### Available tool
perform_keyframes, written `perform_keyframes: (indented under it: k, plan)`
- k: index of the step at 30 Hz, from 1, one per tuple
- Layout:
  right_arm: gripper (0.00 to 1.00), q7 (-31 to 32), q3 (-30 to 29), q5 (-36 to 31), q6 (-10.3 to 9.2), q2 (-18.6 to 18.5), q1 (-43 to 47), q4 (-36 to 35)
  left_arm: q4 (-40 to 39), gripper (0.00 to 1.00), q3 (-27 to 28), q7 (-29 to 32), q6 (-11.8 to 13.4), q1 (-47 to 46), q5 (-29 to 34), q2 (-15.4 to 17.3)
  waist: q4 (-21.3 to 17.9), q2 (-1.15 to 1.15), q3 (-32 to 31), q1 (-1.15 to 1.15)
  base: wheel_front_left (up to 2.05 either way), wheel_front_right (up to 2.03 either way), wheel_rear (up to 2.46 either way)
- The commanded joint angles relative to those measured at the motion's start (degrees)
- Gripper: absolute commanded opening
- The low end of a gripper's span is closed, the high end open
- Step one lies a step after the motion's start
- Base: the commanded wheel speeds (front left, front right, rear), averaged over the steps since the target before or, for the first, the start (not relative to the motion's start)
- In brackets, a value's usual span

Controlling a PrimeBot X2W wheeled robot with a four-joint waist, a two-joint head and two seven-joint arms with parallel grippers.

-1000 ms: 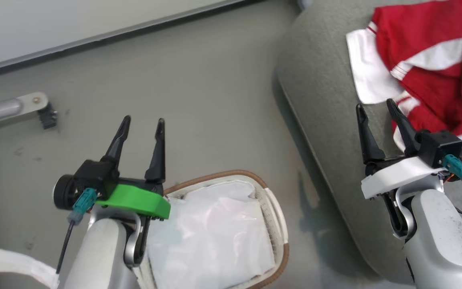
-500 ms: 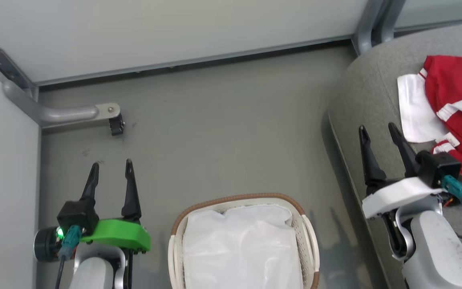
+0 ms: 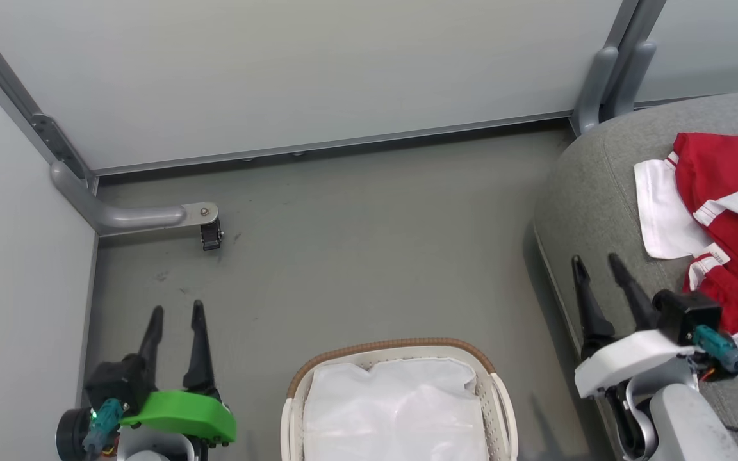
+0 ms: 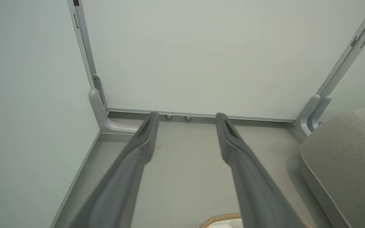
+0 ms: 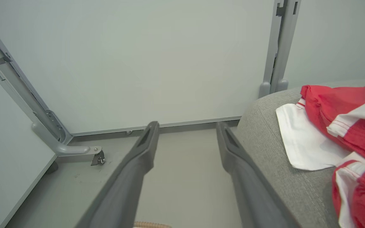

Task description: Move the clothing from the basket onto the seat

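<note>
Clothing (image 3: 728, 192) lies on the seat (image 3: 593, 192); the basket (image 3: 394, 346) shows its white lining, and both grippers are empty.

The grey seat takes up the robot's right side. The basket stands on the floor between the two arms, with no red visible inside it. The red-and-white heap lies just right of and beyond the right gripper (image 3: 594, 258), by far the nearer arm. That gripper and the left gripper (image 3: 177, 306) hang with fingers parted, grasping nothing. The transfer looks complete.
</note>
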Motion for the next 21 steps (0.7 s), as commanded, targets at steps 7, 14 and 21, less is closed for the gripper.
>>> perform_keyframes:
  k: [7, 14, 21]
  plan:
    - [0.00, 2.0, -0.9, 5.9, 0.00, 0.2, 0.5, 0.4, 0.5, 0.00, 0.9, 1.8, -0.4, -0.2, -5.9, 0.0, 0.0, 0.00, -0.3, 0.00, 0.00, 0.00, 0.00]
    - [0.00, 3.8, -1.4, 13.2, -0.01, 0.3, 1.3, -0.6, -0.1, 0.00, 1.8, 3.7, -0.8, -0.3, -12.9, 0.0, -0.1, 0.00, -0.6, 0.00, 0.00, 0.00, 0.00]
    - [0.00, 5.5, -1.8, 19.8, -0.01, 0.3, 1.8, -1.4, -0.6, 0.00, 2.7, 5.5, -1.2, -0.4, -19.4, 0.0, -0.1, 0.00, -0.9, 0.00, 0.00, 0.00, 0.00]
